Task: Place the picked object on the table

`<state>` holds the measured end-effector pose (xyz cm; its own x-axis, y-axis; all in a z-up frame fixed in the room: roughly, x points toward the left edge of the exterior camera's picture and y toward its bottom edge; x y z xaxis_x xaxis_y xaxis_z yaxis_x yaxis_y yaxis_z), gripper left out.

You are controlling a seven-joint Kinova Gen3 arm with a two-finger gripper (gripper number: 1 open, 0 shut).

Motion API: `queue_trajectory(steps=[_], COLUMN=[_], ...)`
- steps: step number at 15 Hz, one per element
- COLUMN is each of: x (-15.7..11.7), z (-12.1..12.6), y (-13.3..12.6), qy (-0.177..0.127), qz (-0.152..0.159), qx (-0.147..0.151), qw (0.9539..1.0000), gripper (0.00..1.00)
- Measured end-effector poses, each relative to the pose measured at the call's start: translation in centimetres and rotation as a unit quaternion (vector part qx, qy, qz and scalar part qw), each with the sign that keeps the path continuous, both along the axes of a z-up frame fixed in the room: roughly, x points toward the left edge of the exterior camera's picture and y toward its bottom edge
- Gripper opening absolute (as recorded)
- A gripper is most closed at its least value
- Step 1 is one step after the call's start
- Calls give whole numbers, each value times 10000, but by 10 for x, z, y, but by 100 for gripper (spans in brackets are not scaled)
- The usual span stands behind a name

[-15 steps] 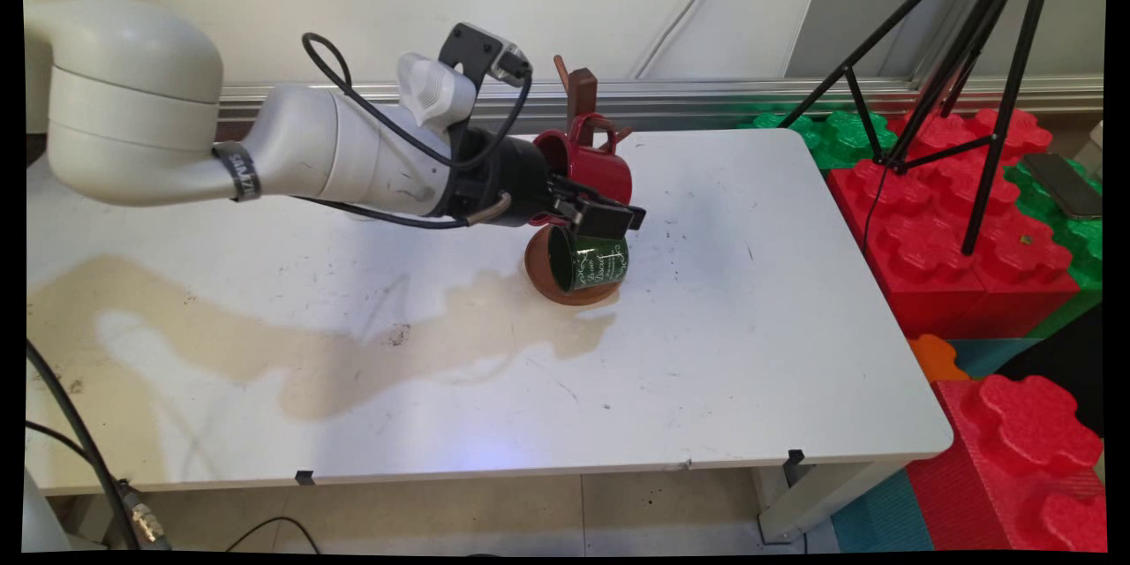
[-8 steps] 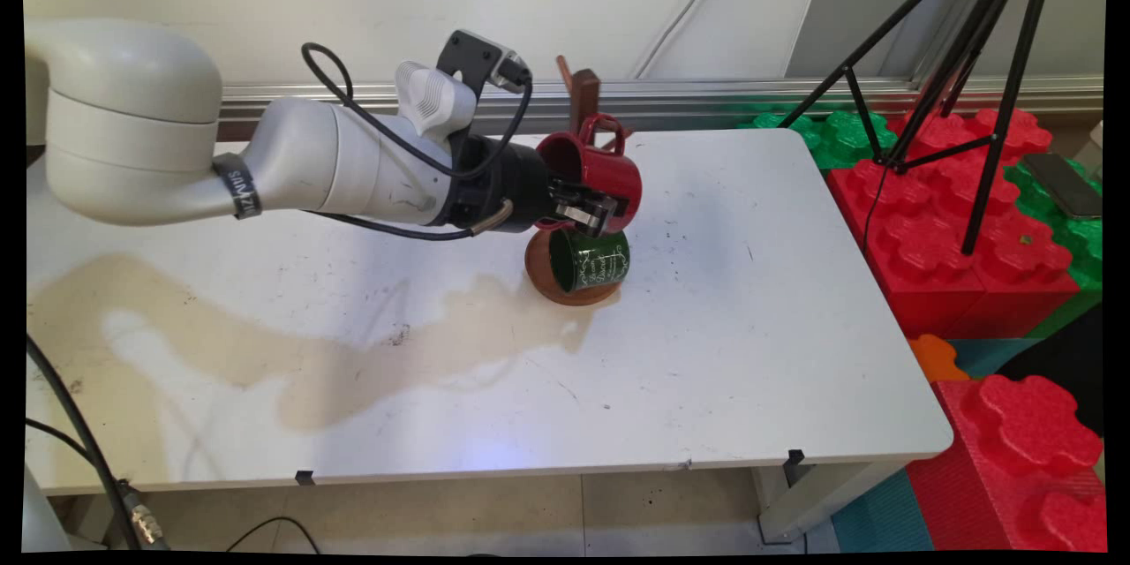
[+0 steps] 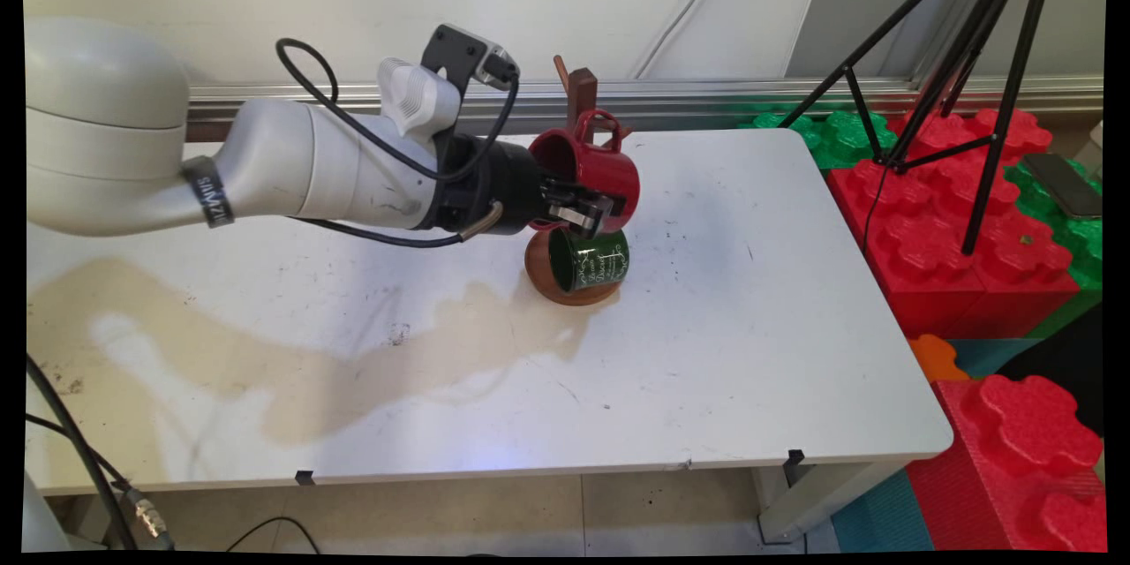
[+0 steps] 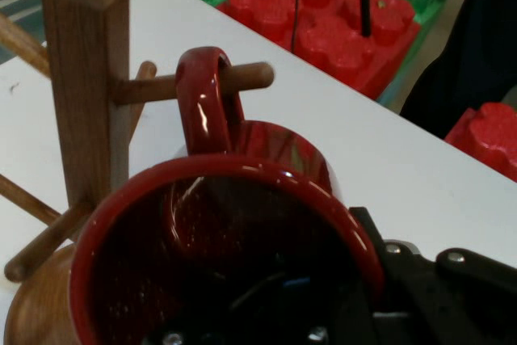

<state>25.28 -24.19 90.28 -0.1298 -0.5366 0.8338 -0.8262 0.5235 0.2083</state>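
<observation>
One glossy red mug [image 4: 242, 224], handle looped over a wooden rack [image 4: 81, 94] peg, claw [image 3: 583, 212] gripping its rim

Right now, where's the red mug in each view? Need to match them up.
Main view: the red mug sits just above centre, tilted, at the claw, above the green mug.
Hand view: it fills the lower middle, mouth toward the camera, its handle looped over a peg.
Shared landmark: the wooden mug rack, its post behind the red mug in the main view and at upper left in the hand view.
</observation>
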Motion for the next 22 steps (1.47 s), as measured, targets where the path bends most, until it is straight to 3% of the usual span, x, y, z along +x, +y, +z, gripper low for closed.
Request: queue_trajectory(steps=[5,11,15,17,18,22], x=[-1,0,6,6,8,25], z=[9,19,25,31,33,32], y=[13,37,53,66,69,72], qy=[108,95,-58,-59,-134,-876], qz=[-149,-684,-1166,-1620,-1705,-1567], qx=[-100,-275,-428,-558,-612,-670], qw=[9998,9972,9922,9852,9834,9815], gripper=[0,0,0,0,0,0])
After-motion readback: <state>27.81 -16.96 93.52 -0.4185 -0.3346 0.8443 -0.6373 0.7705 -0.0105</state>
